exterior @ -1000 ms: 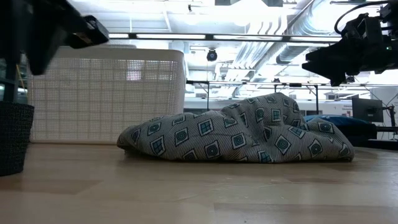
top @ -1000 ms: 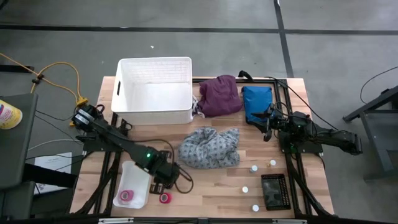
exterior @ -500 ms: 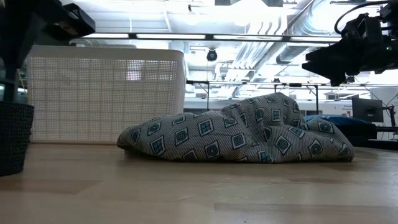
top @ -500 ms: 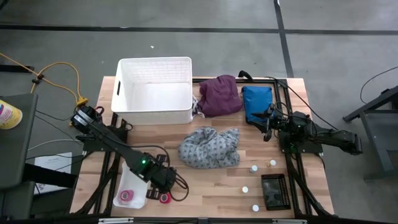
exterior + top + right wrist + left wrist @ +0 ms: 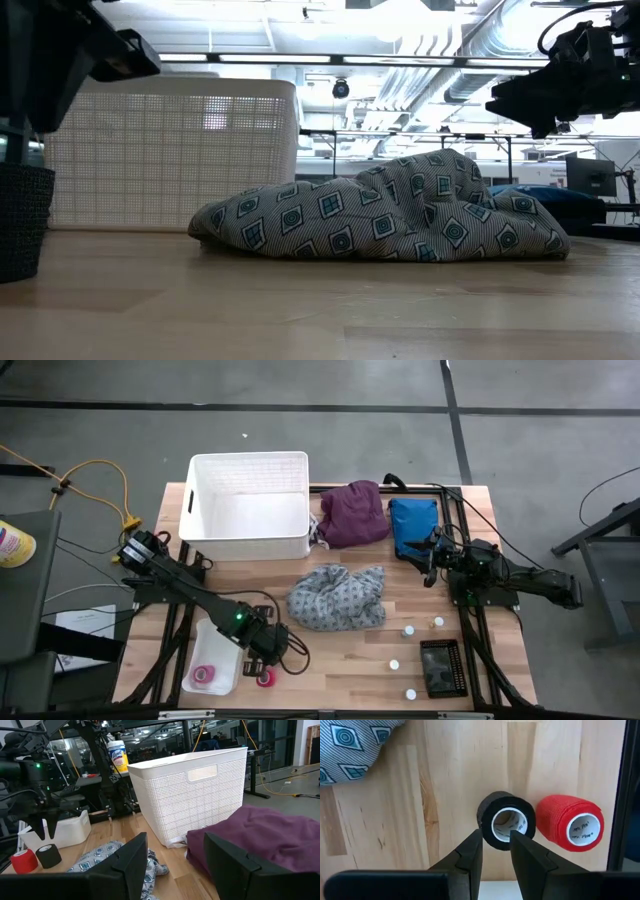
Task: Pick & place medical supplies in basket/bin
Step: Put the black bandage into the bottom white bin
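Note:
The black tape roll (image 5: 506, 822) lies flat on the table, hole up, with the red tape roll (image 5: 570, 822) beside it. My left gripper (image 5: 495, 836) is open and hangs over the black roll, one fingertip over its hole and one outside its wall. A pink tape roll (image 5: 203, 675) lies in a small white tray (image 5: 222, 638). The grey dotted garment (image 5: 338, 597) is heaped mid-table. The purple garment (image 5: 352, 512) lies next to the white basket (image 5: 248, 535). Several white-capped vials (image 5: 394, 664) stand near the right. My right gripper (image 5: 428, 563) waits open on the right, above the table.
A blue pouch (image 5: 413, 525) lies right of the purple garment, just beyond my right gripper. A dark tray (image 5: 440, 666) sits at the near right corner. A dark woven container (image 5: 22, 222) shows at the low view's left edge. Bare wood lies between the grey garment and the near edge.
My left gripper has shifted a little toward the near edge and back again above the tape rolls near the small white tray. The rolls, garments and vials lie where they were.

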